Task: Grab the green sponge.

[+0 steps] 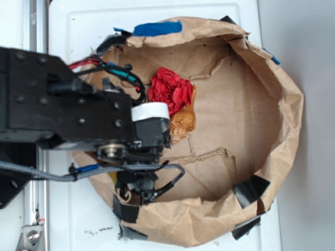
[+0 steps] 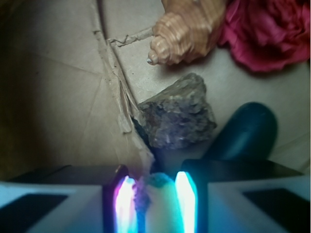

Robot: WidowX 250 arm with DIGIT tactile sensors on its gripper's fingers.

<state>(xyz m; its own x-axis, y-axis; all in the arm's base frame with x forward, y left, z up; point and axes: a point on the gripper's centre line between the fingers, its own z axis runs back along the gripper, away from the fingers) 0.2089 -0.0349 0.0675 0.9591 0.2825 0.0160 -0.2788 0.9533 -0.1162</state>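
Note:
In the wrist view my gripper [image 2: 154,199] is shut on the green sponge [image 2: 158,204]. The sponge shows as a narrow pale strip with a green tip and a dark layer on its left side, squeezed between the two glowing pads [image 2: 125,204]. It hangs just above the brown paper floor. In the exterior view the black arm and gripper body [image 1: 138,185] sit over the left part of the paper-lined basin, and the sponge is mostly hidden beneath them.
A grey-brown rock [image 2: 177,116] lies just ahead of the fingers, with a dark teal rounded object [image 2: 248,131] to its right. Farther ahead are a tan spiral seashell [image 2: 187,31] [image 1: 183,123] and a red ruffled paper ball [image 2: 272,34] [image 1: 170,89]. Crumpled paper walls [image 1: 282,104] ring the area.

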